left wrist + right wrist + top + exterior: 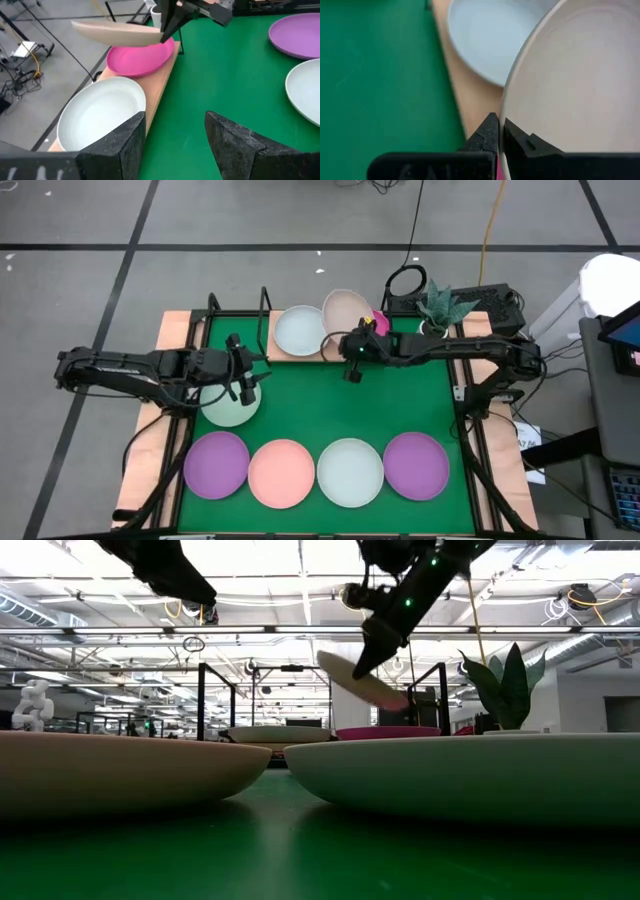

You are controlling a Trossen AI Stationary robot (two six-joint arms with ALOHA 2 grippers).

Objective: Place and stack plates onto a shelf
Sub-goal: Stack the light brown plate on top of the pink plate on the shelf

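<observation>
Nearest my side of the green mat [330, 405] I see four plates in a row: a purple plate [217, 465], a salmon pink plate [282, 473], a pale mint plate [350, 472] and a second purple plate [416, 465], each just beside the next. Past that row, at the mat's left side, another pale mint plate [226, 408] lies under my left gripper [243, 380]. That gripper hovers over the plate's far rim with its jaws spread wide and nothing between them; the left wrist view shows both fingers [127, 145] well apart. Farther on, along the mat's far edge, is the wooden shelf [160, 90]. A white plate [301, 330] sits on its left half and a magenta plate [140, 56] on its right half. My right gripper [352, 352] is pinched shut on the near rim of the beige plate [348, 310], holding it tilted in the air above the magenta one, not yet set down. To the right of the shelf stands a potted plant [440, 307].
</observation>
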